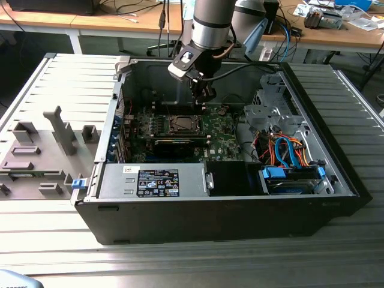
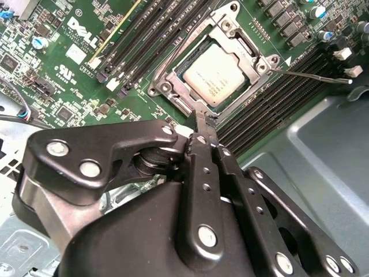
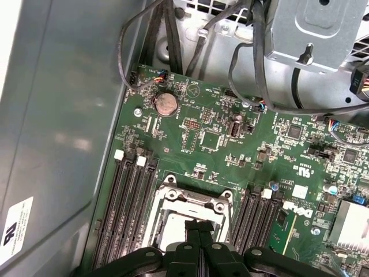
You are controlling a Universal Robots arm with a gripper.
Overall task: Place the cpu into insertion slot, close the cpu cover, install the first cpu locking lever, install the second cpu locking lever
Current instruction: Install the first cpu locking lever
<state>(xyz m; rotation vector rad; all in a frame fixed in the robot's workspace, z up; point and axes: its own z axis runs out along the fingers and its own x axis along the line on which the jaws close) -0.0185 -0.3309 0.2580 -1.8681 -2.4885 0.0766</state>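
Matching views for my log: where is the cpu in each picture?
Exterior view: cpu on the green board, beside the hand's tip.
Second wrist view: cpu inside the silver cover, just beyond the hand.
First wrist view: cpu a pale patch, partly behind the hand.
Shared landmark: black memory slots flanking the cpu.

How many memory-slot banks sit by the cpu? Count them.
2: one bank beside the cpu, the other bank across it. The gripper may hide more.
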